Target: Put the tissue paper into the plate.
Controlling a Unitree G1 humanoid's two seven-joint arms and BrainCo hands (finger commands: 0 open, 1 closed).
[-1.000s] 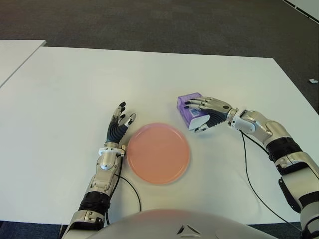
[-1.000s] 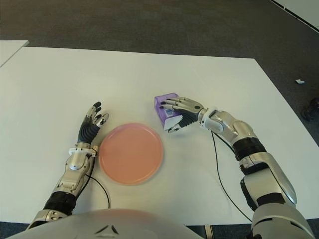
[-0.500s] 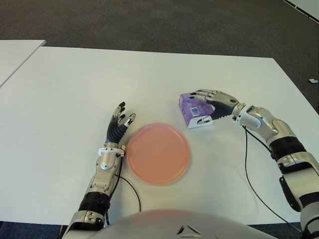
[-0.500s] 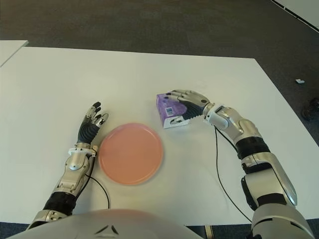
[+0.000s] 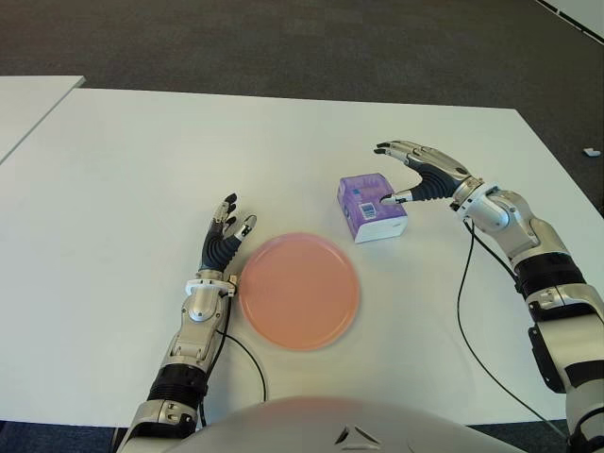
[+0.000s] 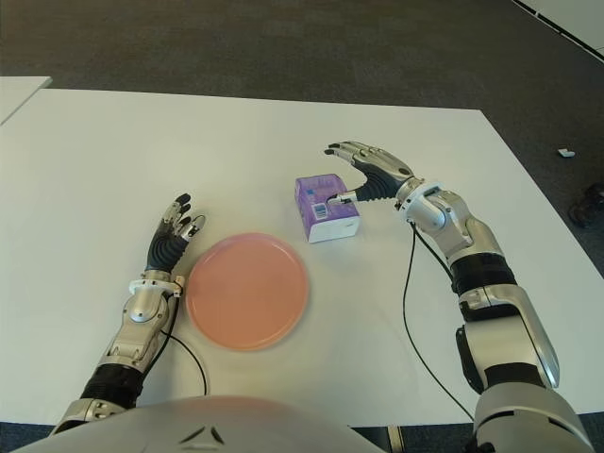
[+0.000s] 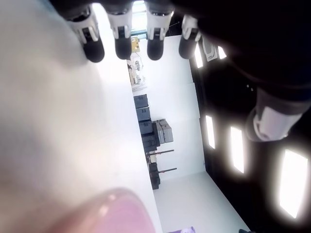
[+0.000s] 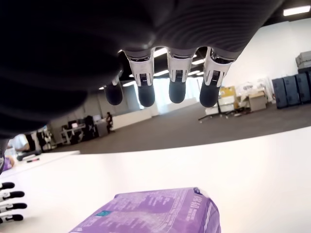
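Left eye view: tissue pack (image 5: pixel 372 207) on table (image 5: pixel 123 170) mid-area, just beyond plate (image 5: pixel 299 291) (pink). Right hand (image 5: pixel 427 175) spread above pack, holding nothing. Left hand (image 5: pixel 225 241) spread beside plate's left edge.

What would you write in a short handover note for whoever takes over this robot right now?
Right hand: open, holding nothing, raised just beyond the tissue pack, thumb tip near its top.
Left hand: open, idle, left of the plate.
Tissue pack: on the table, beyond the plate's right side, outside it.
Done: nothing placed.
Left: grasp the pack and put it on the plate.
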